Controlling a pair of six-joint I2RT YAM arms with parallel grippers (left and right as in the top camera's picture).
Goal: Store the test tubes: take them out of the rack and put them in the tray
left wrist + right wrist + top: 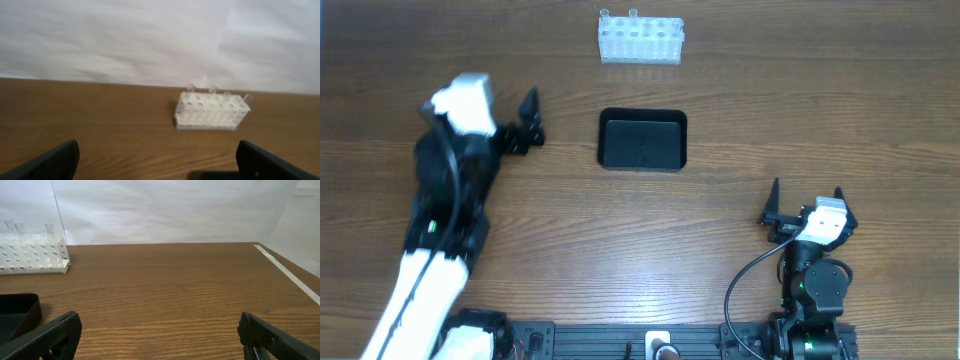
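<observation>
1. The left arm is rising from its base at the near left of the wooden table (840, 90). It is bending at the elbow and turning its white-capped wrist in toward the middle.
2. The left gripper (535, 118) is sitting left of the tray (643, 140) and apart from it. Its two black fingers (55, 162) are spreading wide and gripping nothing.
3. In the left wrist view that gripper is facing across bare wood toward the rack (212, 111), which is sitting well ahead of it near the white back wall.
4. The right arm is folding compactly over its own base at the near right, with a black cable looping beside it.
5. The right gripper (807, 192) is pointing toward the far edge, nearer than the tray and off to its right. Its fingers (47, 337) are also standing wide apart with nothing between them.
6. The white perforated rack is resting near the far edge of the table, directly beyond the tray and separate from it.
7. A few clear test tubes (605, 15) are standing upright in the rack, their open tops poking above it. The exact number is hard to tell.
8. The black rectangular tray is lying flat at the table's centre, between the rack and the arms' bases, with nothing showing inside it.
</observation>
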